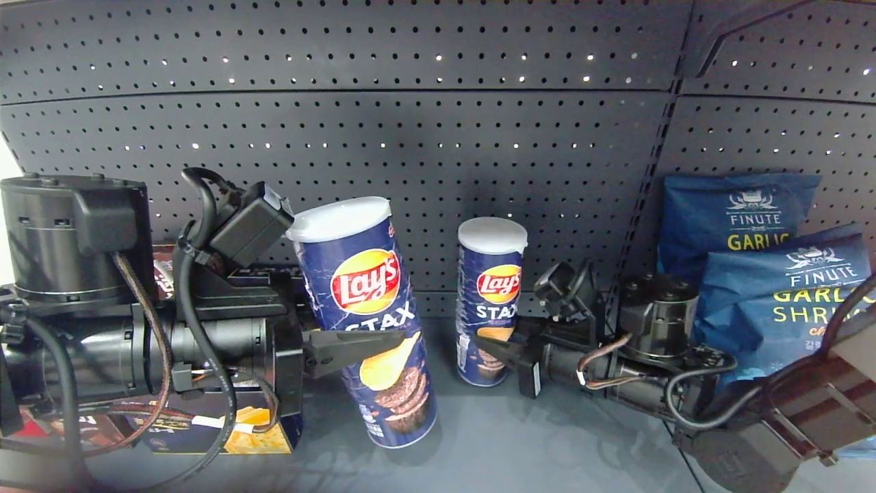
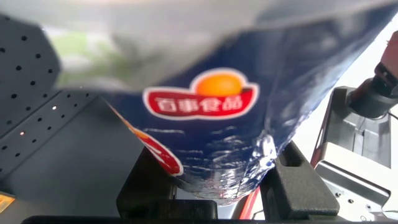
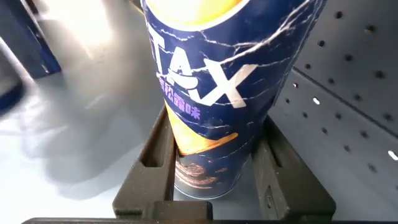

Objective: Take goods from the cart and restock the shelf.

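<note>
Two dark blue chips cans with white lids are on the grey shelf (image 1: 547,438). The nearer can (image 1: 366,308) leans with its top to the left, its base close to the shelf floor. My left gripper (image 1: 373,349) is shut on its lower half; one finger (image 1: 356,346) crosses its front. In the left wrist view that can (image 2: 217,106) sits between the fingers of the left gripper (image 2: 221,186). The farther can (image 1: 489,294) stands upright near the pegboard. My right gripper (image 1: 486,346) is shut on its lower part, as seen around the can (image 3: 214,74) in the right gripper (image 3: 214,168).
Two blue snack bags (image 1: 746,212) (image 1: 787,301) lean at the right of the shelf, behind the right arm. A flat snack box (image 1: 233,428) lies under the left arm. The perforated back panel (image 1: 438,137) closes the shelf. Open floor lies in front of the cans.
</note>
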Tool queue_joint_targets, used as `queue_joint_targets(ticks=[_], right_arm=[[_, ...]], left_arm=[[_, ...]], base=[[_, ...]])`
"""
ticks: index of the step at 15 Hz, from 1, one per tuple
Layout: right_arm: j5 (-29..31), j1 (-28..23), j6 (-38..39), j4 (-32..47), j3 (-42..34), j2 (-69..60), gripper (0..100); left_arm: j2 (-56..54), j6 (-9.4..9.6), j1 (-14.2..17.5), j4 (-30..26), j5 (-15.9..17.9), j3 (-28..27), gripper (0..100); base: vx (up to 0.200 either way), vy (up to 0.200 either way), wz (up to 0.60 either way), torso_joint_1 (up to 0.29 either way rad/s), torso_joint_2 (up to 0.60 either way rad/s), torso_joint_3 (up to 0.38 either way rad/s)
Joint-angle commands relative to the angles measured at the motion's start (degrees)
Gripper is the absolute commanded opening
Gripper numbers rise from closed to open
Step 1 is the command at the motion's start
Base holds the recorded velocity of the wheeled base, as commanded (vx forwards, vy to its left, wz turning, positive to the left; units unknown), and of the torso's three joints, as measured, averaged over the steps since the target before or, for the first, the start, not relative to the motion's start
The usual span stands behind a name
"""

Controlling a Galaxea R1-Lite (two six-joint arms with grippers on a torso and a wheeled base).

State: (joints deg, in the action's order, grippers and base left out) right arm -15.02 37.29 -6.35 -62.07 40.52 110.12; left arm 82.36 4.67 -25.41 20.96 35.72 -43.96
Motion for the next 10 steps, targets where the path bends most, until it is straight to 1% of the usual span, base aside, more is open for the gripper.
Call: queue_joint_targets(ticks=[1, 2, 4, 8, 10], right_arm=[[3.2, 3.5, 1.9, 0.2, -3.0, -5.7, 0], [5.0, 5.0, 3.4, 0.2, -4.7, -7.2, 0], [8.3, 7.0, 3.7, 0.0, -7.7, -9.0, 0], [13.3, 10.4, 6.2, -0.2, -13.1, -11.5, 0], [14.3, 11.9, 7.0, -1.9, -16.0, -11.4, 0]], left_arm=[[0.2, -0.01, 0.0, 0.1, 0.0, 0.0, 0], [0.2, -0.01, 0.0, 0.1, 0.0, 0.0, 0], [0.3, -0.01, 0.0, 0.0, -0.1, 0.0, 0], [0.3, -0.1, 0.0, 0.0, -0.7, 0.1, 0], [0.4, -0.1, -0.1, 0.0, -1.3, 0.1, 0]], base=[[0.0, 0.0, 0.0, 0.0, 0.0, 0.0], [0.0, 0.0, 0.0, 0.0, 0.0, 0.0], [0.0, 0.0, 0.0, 0.0, 0.0, 0.0], [0.0, 0.0, 0.0, 0.0, 0.0, 0.0], [0.0, 0.0, 0.0, 0.0, 0.0, 0.0]])
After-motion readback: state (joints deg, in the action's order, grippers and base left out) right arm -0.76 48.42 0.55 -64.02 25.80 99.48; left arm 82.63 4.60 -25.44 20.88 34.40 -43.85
